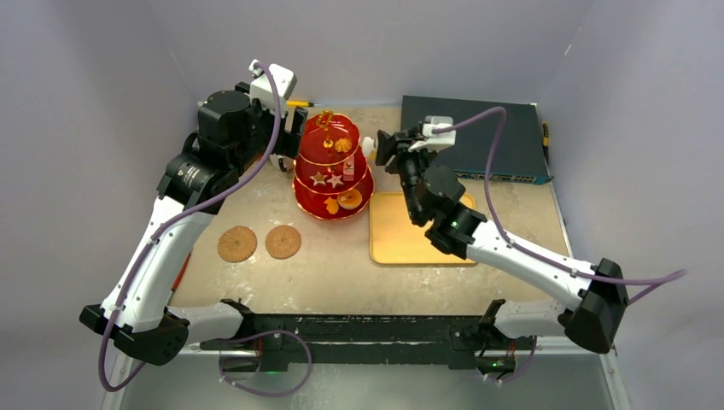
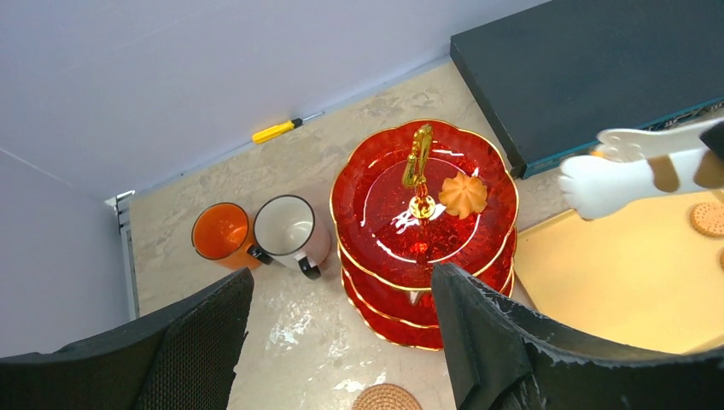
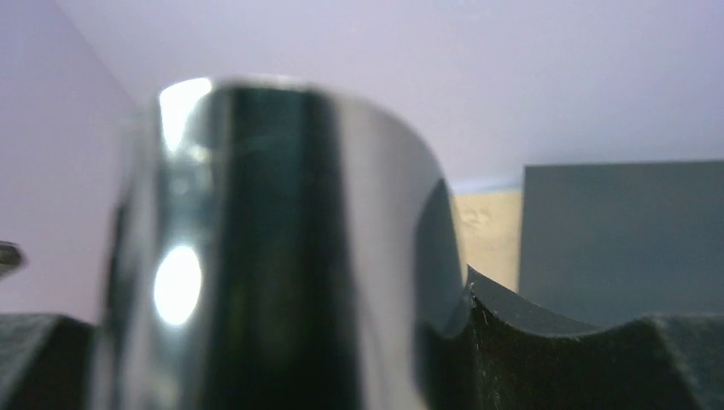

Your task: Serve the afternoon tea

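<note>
Arms: left arm (image 1: pixel 162 256) and right arm (image 1: pixel 521 252), white shells with black joints.
Cables: a purple cable (image 1: pixel 491 171) loops along each arm.
Wrist cameras: white boxes (image 1: pixel 275 83).
Hands: left hand (image 2: pixel 341 282), black ridged fingers (image 2: pixel 201 342).
Lights: green light (image 1: pixel 455 225), centre right.

Non-task items: dark flat box (image 1: pixel 478 141) at the far right of the beige mottled tabletop (image 1: pixel 341 269), with a blue strip along its near edge. Flat yellow tray (image 1: pixel 397 243) just in front of it, small round biscuits (image 2: pixel 707 218) lying on it. Yellow-handled screwdriver (image 2: pixel 275 131) flat by the back wall. Near-left: left woven disc (image 1: pixel 236 243) and right woven disc (image 1: pixel 283 242), side by side, not touching.
</note>
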Controlling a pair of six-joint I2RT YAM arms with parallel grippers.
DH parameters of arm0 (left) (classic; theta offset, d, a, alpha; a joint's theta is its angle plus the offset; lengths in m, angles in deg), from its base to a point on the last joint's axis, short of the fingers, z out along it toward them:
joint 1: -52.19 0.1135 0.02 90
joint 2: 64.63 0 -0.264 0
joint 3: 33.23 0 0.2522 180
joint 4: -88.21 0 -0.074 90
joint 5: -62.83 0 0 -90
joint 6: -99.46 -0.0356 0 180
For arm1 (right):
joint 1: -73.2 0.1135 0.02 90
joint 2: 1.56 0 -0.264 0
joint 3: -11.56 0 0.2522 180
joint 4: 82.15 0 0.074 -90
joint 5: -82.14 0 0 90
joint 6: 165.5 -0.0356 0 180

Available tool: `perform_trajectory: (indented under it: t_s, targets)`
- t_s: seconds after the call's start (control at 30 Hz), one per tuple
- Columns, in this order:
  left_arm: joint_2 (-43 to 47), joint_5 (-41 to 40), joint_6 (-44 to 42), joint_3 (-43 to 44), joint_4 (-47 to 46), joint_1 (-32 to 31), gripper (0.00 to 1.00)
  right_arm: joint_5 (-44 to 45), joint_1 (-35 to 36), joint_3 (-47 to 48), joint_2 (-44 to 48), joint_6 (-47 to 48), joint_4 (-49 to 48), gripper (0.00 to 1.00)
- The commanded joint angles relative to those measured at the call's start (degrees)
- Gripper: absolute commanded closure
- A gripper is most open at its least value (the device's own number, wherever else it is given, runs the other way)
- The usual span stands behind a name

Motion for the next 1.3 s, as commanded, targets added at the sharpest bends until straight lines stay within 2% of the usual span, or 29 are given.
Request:
perform_trajectory:
  t_s: [0.0,0.23,0.6,0.83,1.27]
  targets:
    - [0.4,-0.8,-0.4,1.2,-1.5,0.4,0.24,-3.3,2.4,8.6,-6.0,5.0,-5.8,0.6]
    - [0.5,-0.6,-0.3,1.7,-0.9,0.4,0.24,-4.6,4.9,16.4,-15.0,8.0,-9.9,0.59]
    - [1.1,-0.5,-0.3,1.4,-0.9,0.4,0.24,-5.3,5.0,21.4,-21.8,7.5,-11.7,0.57]
    - [1.4,-0.4,-0.5,1.5,-0.7,0.4,0.23,-4.5,5.0,20.8,-22.9,7.6,-11.1,0.46]
    - [1.3,0.1,-0.2,1.7,-0.3,0.4,0.23,-5.3,5.0,17.7,-18.5,8.0,-8.2,0.34]
